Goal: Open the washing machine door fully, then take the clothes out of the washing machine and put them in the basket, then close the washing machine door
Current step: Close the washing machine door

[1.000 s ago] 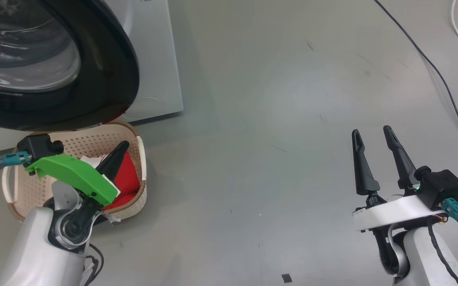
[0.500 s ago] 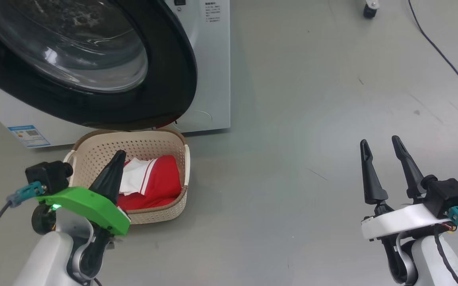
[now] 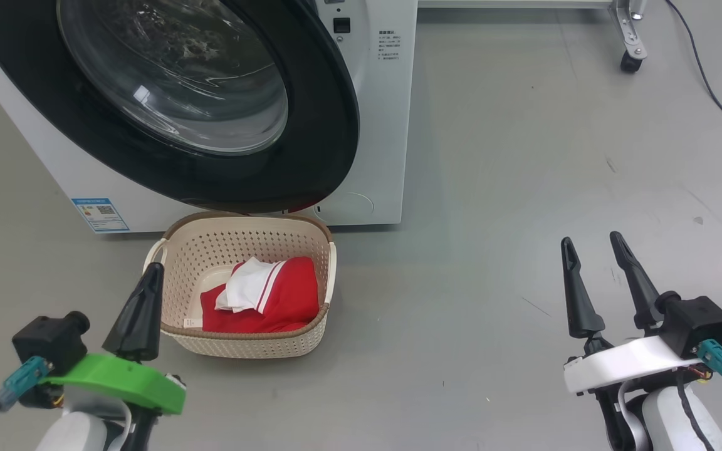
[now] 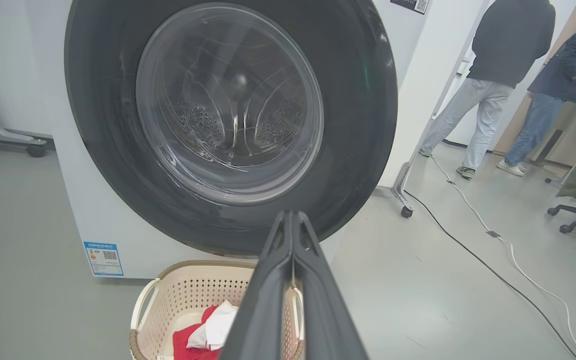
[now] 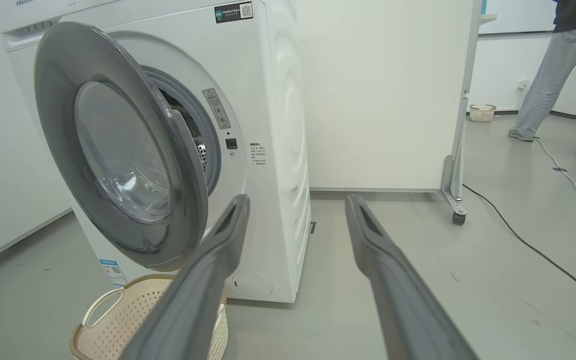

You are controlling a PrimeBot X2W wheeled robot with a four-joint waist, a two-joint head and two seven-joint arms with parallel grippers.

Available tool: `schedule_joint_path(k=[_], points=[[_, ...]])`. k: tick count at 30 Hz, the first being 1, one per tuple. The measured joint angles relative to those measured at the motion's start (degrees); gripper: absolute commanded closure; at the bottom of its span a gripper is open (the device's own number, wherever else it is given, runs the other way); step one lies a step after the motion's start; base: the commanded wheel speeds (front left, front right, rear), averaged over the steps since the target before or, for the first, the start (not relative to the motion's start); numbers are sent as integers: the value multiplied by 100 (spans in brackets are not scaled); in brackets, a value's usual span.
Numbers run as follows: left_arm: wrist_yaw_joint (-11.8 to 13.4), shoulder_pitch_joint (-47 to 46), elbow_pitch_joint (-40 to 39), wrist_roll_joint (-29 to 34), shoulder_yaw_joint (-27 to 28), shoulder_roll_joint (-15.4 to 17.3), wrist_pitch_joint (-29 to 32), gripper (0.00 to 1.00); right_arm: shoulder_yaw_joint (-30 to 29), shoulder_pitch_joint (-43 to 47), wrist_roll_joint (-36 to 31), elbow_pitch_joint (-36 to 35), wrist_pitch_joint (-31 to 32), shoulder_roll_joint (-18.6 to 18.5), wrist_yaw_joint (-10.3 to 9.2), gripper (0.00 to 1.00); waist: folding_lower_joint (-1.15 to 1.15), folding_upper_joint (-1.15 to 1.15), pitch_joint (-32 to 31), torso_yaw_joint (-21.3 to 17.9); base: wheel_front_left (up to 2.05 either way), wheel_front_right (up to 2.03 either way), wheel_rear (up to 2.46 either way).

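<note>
The clothes [image 3: 267,299], red with a white striped panel on top, are lying bunched in the basket [image 3: 243,343], toward its right half. The basket is sitting on the grey floor [image 3: 492,188] just in front of the washing machine [image 3: 376,125], directly under the lower edge of the washing machine door [image 3: 320,150]. That door is standing open, swung out from the white front, and its glass bowl is facing the robot. In the right wrist view the grey gasket [image 5: 203,125] and a sliver of perforated drum are showing in the gap behind it. A small blue label [image 3: 101,215] is sticking to the machine's lower left corner.

The left gripper [image 3: 153,270] is hovering just left of the basket with its 2 fingers pressed together and nothing between them. Its tips are pointing up toward the door's lower rim. The right gripper [image 3: 590,239] is hanging well off to the right over bare floor, its 2 fingers spread apart and gripping nothing.

Farther out, a dark cable [image 3: 712,94] is trailing across the floor, and a castor [image 3: 629,61] of a white frame is resting behind the machine. In the left wrist view 2 people [image 4: 498,75] are standing in the background.
</note>
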Motion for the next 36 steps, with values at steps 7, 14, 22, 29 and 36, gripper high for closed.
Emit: schedule_joint_path(k=[7, 14, 22, 29, 36], points=[[129, 188, -75, 613, 21, 156, -281, 19, 66, 58, 0, 0, -1, 16, 1, 0, 0, 0, 0, 55, 0, 0, 0], [223, 389, -97, 679, 36, 32, -297, 0, 79, 59, 3, -9, -1, 24, 1, 0, 0, 0, 30, 72, 0, 0, 0], [320, 402, -129, 901, 125, 8, -325, 0, 94, 59, 5, -22, -1, 29, 2, 0, 0, 0, 78, 72, 0, 0, 0], [320, 421, -127, 929, 155, -118, -330, 0, 94, 59, 5, -23, -1, 31, 3, 0, 0, 0, 87, 67, 0, 0, 0], [319, 424, -144, 983, 198, -153, -331, 0, 99, 59, 5, -23, -1, 32, 3, 0, 0, 0, 67, 75, 0, 0, 0]])
